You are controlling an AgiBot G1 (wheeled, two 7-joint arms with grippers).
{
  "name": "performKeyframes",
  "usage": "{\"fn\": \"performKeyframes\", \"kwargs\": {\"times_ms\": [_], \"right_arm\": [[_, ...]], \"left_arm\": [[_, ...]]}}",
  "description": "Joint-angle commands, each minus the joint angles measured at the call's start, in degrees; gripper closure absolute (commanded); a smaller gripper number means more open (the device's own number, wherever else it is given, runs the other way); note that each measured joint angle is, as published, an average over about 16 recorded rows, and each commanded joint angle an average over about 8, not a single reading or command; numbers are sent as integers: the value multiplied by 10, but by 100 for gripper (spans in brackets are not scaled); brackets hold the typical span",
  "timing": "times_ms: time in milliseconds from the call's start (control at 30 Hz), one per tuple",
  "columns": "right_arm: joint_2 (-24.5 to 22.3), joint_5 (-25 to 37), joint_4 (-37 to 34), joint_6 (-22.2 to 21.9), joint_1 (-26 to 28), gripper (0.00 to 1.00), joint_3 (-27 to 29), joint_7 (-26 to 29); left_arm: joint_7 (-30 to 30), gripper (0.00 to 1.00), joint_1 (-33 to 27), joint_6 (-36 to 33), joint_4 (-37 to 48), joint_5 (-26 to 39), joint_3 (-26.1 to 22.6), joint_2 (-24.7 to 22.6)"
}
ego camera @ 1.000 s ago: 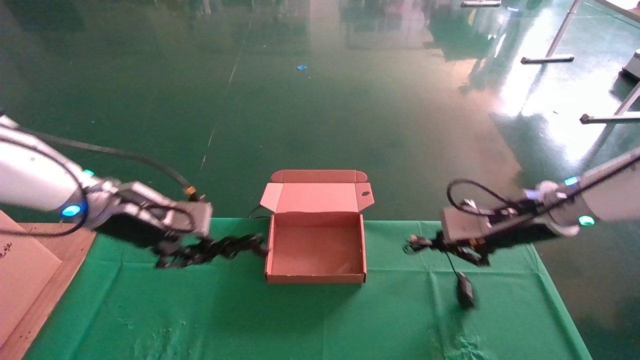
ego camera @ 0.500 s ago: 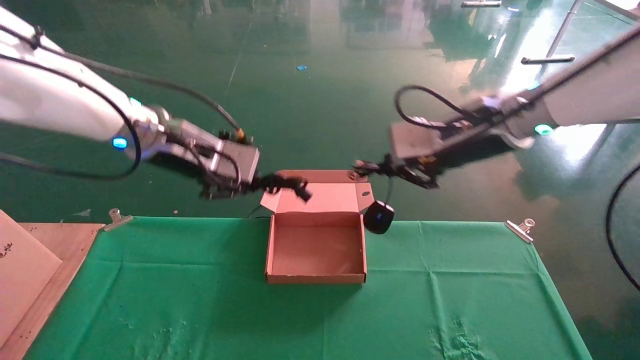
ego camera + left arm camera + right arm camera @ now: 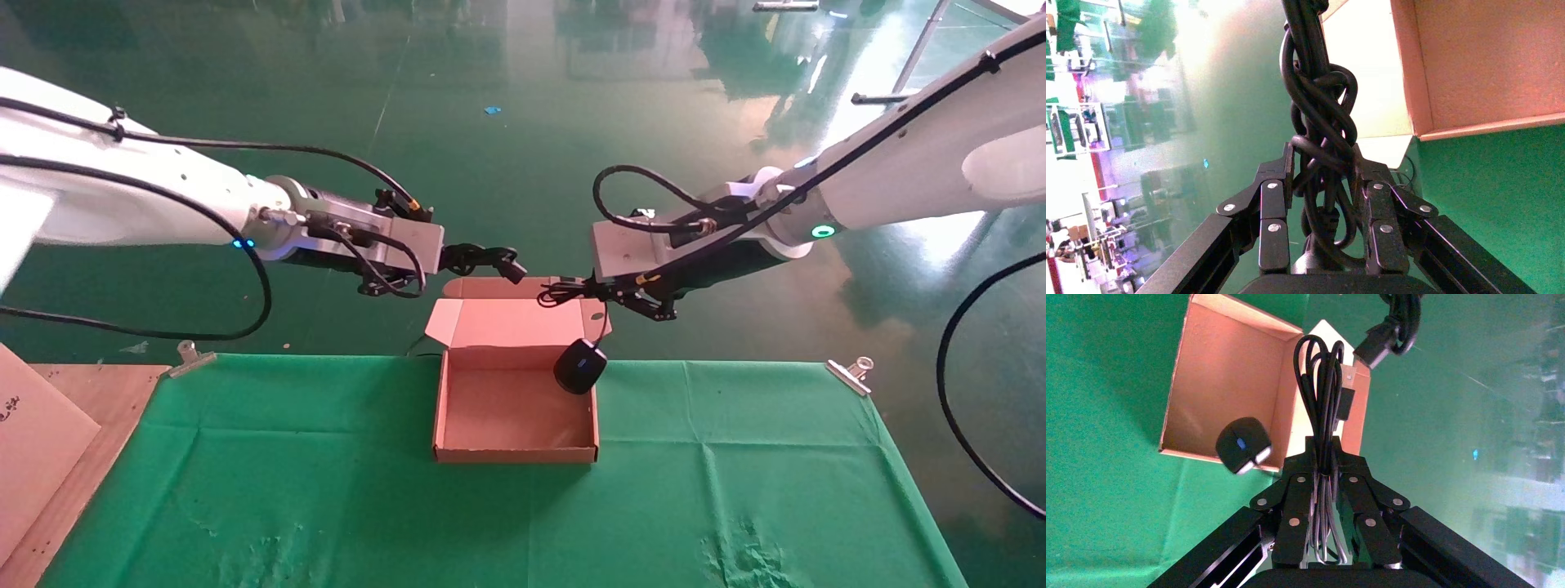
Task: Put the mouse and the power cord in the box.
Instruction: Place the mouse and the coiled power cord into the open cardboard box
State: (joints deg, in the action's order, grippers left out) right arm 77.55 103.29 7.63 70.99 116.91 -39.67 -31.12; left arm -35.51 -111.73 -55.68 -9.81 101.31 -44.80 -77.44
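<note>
Glossy dark green floor (image 3: 507, 163) with bright glare at far right, metal frame legs (image 3: 915, 73) beyond, green cloth (image 3: 327, 506) clipped over the counter, bare wood (image 3: 90, 457) at left.

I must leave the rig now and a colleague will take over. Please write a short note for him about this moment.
Left gripper: shut on the power cord, held in the air behind the box, near its open lid.
Right gripper: shut on the mouse's looped wire; the mouse hangs below it, over the box's far right corner.
Done: both items lifted off the table.
Left: lower and release both into the box, which holds nothing yet.
</note>
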Motion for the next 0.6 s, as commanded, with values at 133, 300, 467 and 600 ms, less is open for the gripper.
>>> {"fn": "performKeyframes", "kwargs": {"times_ms": [133,300,467,600], "right_arm": [[0,-3,9,-9,-4,100,-4,6],[-3,-7,11,-7,1,100,-8,6],[-10,-11,0,9,9,100,-10,-4],[-18,-17,-15,27,10,100,-7,-19]], "left_arm": [[-14,100,22,17,-8,-22,7,-1],[-54,100,80,64,-36,-73,28,-6],[-97,100,157,128,-76,-136,42,-9],[-135,100,206,167,-100,-170,32,-10]]}}
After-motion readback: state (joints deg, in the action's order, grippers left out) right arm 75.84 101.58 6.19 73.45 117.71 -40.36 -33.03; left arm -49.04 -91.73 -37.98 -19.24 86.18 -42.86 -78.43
